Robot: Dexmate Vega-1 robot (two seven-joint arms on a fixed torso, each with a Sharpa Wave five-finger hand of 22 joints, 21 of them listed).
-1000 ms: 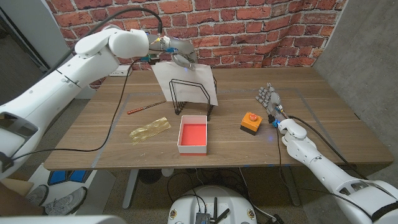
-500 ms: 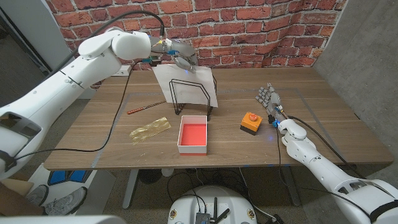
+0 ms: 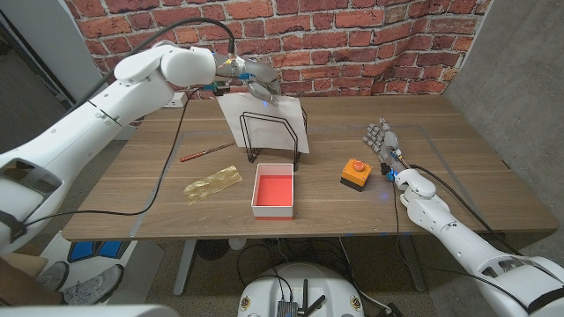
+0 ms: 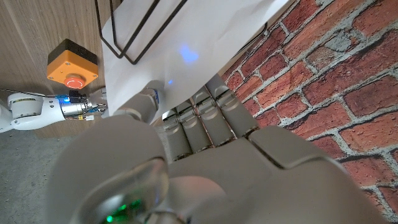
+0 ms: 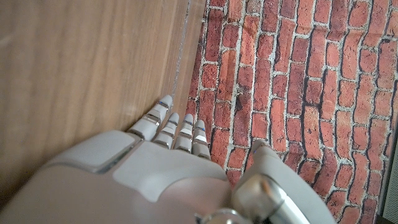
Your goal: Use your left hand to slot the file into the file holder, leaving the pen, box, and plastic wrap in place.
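Wood covers the counter (image 3: pixel 458 189), with a red brick wall behind. Nearest sit the box (image 3: pixel 273 191) and the plastic wrap (image 3: pixel 211 184), then the pen (image 3: pixel 207 151). The right robot hand (image 3: pixel 380 136) waits with nothing in it, fingers apart. Farther back, the left robot hand (image 3: pixel 251 77) pinches the file (image 3: pixel 262 117) by its top edge, above the file holder (image 3: pixel 271 136). It should keep the sheet straight and lower it slowly between the wires.

File (image 3: pixel 264 119) in left hand (image 3: pixel 253 77)
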